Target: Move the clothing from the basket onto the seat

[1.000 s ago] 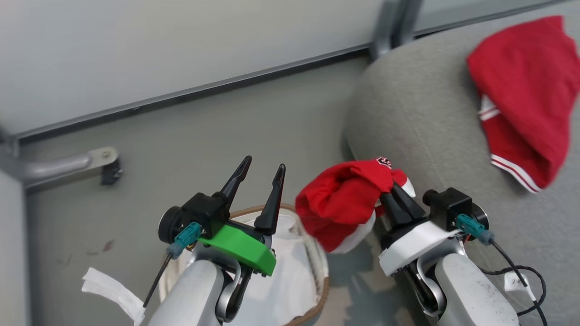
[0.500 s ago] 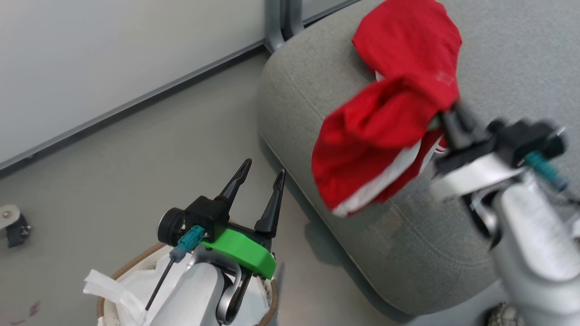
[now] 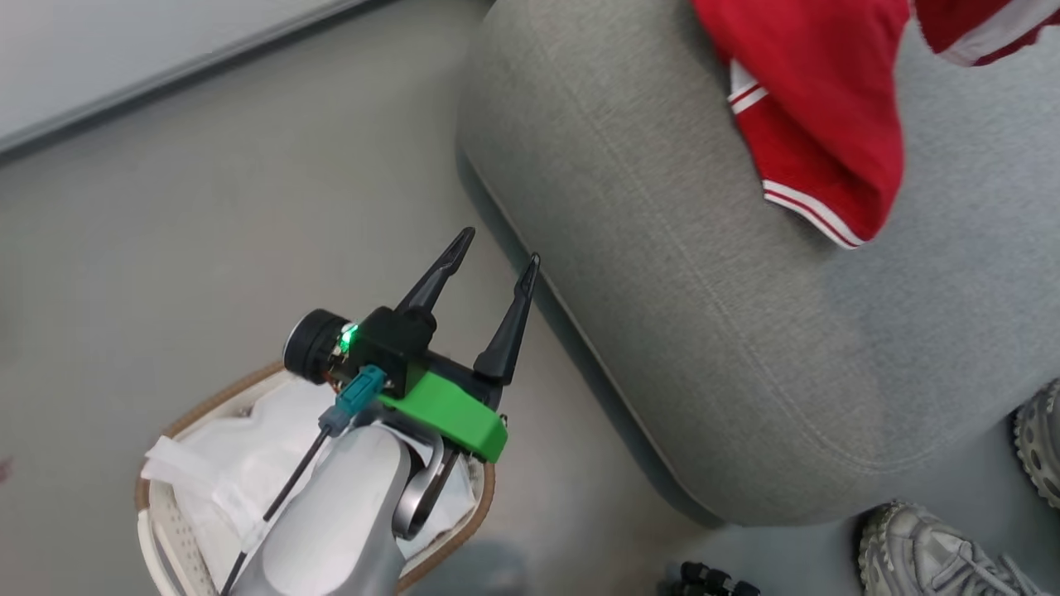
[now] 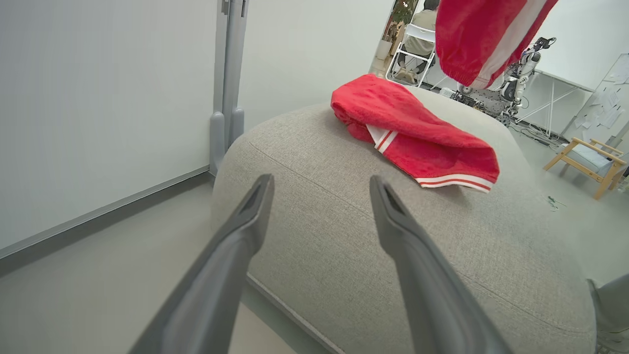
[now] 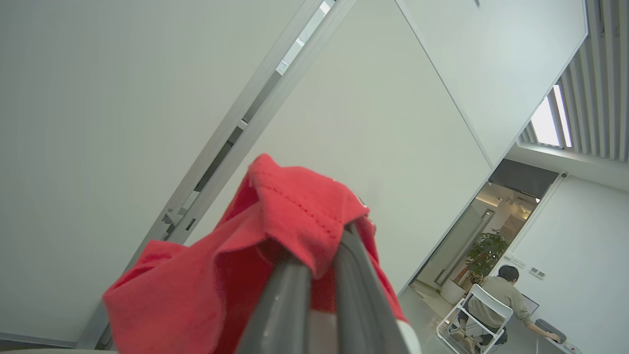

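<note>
My left end effector (image 3: 501,246) hangs spread wide and empty above the basket (image 3: 217,399). The right end effector (image 5: 319,250) pinches a red garment (image 5: 275,221) aloft over the seat (image 3: 662,290) — the striped red garment (image 3: 816,108) lies there.

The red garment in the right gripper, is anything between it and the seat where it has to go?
Nothing visible stands in the way. The held garment hangs from the shut right gripper above the seat; its bare grey fabric lies open beside the striped garment already there.
</note>
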Motion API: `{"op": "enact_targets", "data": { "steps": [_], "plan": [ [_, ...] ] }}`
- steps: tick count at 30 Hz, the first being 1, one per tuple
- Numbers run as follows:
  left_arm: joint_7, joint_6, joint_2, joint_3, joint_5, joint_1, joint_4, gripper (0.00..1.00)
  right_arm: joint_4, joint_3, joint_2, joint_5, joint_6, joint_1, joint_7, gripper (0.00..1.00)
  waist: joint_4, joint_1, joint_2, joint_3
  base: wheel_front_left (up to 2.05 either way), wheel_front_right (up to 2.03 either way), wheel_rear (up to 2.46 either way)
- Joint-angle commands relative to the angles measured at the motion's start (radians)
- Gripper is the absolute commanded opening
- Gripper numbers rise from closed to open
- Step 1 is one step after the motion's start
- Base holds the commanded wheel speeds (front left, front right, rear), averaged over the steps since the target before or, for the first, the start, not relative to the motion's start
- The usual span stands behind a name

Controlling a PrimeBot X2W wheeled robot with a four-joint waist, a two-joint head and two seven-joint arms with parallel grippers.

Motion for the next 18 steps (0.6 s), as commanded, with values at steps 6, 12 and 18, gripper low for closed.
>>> {"op": "enact_targets", "data": {
  "steps": [6, 12, 18],
  "plan": [
    [0.001, -0.004, 0.028, -0.026, 0.004, -0.074, -0.010, 1.00, 0.190, -0.053, 0.027, -0.044, -0.001, -0.061, 0.000, 0.00, 0.136, 0.0000, -0.0001, 0.200, 0.00, 0.00, 0.00],
    [0.001, -0.004, 0.028, -0.050, -0.010, -0.101, -0.008, 1.00, 0.348, -0.099, 0.082, -0.096, -0.001, 0.016, 0.000, 0.00, 0.172, 0.0000, -0.0001, 0.233, 0.00, 0.00, 0.00],
    [0.001, -0.004, 0.027, -0.030, -0.025, -0.071, -0.015, 1.00, 0.413, -0.197, 0.140, -0.120, -0.001, 0.183, 0.000, 0.00, 0.176, 0.0000, -0.0001, 0.209, 0.00, 0.00, 0.00]
  ]
}}
